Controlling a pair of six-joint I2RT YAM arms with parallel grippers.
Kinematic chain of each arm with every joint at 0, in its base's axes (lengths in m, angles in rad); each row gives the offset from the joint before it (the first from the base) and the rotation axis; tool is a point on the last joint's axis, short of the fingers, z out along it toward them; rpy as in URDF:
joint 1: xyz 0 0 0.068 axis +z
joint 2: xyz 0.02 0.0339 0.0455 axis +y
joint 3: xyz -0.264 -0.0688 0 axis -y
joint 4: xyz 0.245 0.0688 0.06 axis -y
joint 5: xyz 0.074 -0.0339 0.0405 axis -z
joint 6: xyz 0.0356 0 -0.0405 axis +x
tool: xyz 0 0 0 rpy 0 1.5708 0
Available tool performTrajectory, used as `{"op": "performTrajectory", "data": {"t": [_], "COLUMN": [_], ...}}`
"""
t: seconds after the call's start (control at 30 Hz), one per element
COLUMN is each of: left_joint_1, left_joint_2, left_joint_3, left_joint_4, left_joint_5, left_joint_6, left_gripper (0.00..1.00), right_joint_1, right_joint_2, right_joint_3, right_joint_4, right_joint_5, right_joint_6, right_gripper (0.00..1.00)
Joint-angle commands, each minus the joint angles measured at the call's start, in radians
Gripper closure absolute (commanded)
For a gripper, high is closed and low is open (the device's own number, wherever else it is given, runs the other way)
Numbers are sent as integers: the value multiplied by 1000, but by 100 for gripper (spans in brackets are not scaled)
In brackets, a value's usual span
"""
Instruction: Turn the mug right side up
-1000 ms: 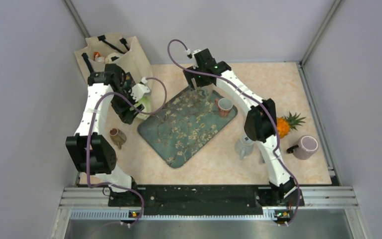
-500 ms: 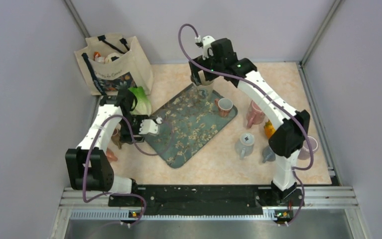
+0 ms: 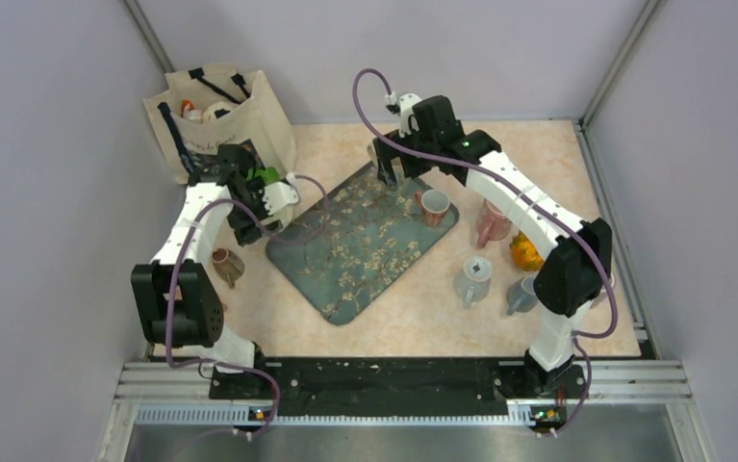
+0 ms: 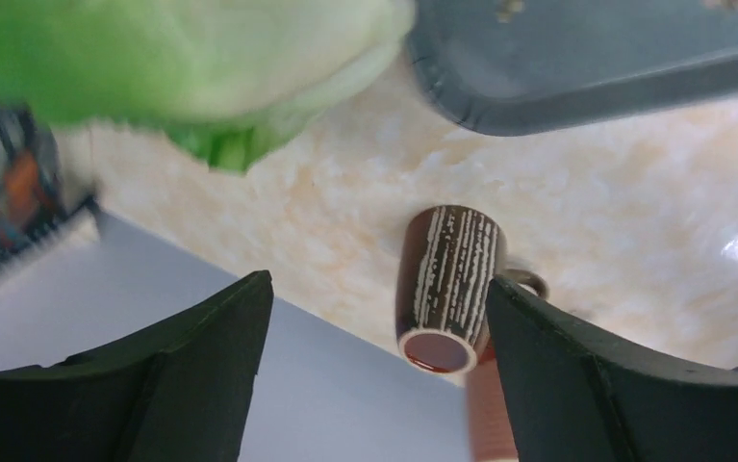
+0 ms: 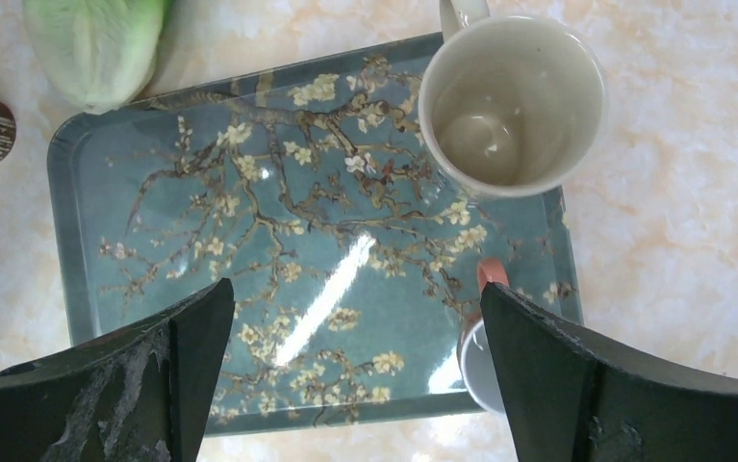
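**While the cream mug stands mouth-up, a brown mug stands upside down**

Progress first. The cream mug (image 5: 511, 96) sits upright, mouth open to the camera and nothing in it. It is at the tray's (image 5: 62, 192) far corner, and I can't tell whether its base is on the rim or just off it. If that's your mug, I'd call the turn done and only the pull-back is left. If your target is the brown mug (image 4: 446, 284), nothing is done: it stands on the table with its mouth down and its handle out to the side.

Right claw (image 5: 350, 308): the jaws are spread wide and hold nothing. It hangs above the tray and touches neither cup. The cream mug is beyond its right finger, up and off to that side. The pink cup (image 5: 480, 356) sits close by the same finger, lower down, on the tray. Your right arm is stretched long across the table, wrist pointing down at a slant.

Left claw (image 4: 379, 284): it is also wide open and empty. The brown mug stands below it, nearer its right finger, well apart from the pads. The lettuce (image 4: 182, 67) is ahead of the claw. Your left arm is folded at the elbow, forearm running out toward the bag (image 3: 216, 106), wrist tilted down.
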Motion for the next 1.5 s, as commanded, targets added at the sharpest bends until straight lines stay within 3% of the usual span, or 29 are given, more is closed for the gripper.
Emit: {"op": "performTrajectory", "data": {"t": [0.0,0.03,0.1,0.17,0.33,0.57,0.87,1.07,1.2,1.3,1.33,1.47], "left_joint_1": [92,123,185,234,257,285,299,300,302,302,303,308], "left_joint_2": [14,10,4,-5,-62,-2,25,37,64,67,68,75], "left_joint_3": [86,88,74,44,-94,-139,-188,-191,-181,-174,-170,-141], "left_joint_4": [35,40,77,102,216,255,268,276,258,240,233,198], "left_joint_5": [0,20,-1,-9,-108,-122,-102,-98,-80,-58,-55,29], "left_joint_6": [-662,-780,-1013,-1151,-1199,-1200,-1198,-1196,-1196,-1191,-1192,-1187], "left_gripper": [8,1,1,1,1,4,32,38,58,95,100,100], "right_joint_1": [-3,-3,-4,-3,-4,-3,-3,-4,-4,-4,-4,6], "right_joint_2": [-133,-138,-142,-141,-147,-168,-187,-198,-206,-214,-218,-243], "right_joint_3": [-34,-45,-56,-58,-59,-100,-154,-177,-191,-192,-193,-222], "right_joint_4": [29,31,30,31,30,31,58,69,80,83,85,125], "right_joint_5": [37,37,36,26,22,33,33,38,36,41,40,22], "right_joint_6": [15,16,20,24,25,26,33,28,33,40,43,81], "right_gripper": [1,1,1,1,1,1,1,1,1,1,1,1]}}
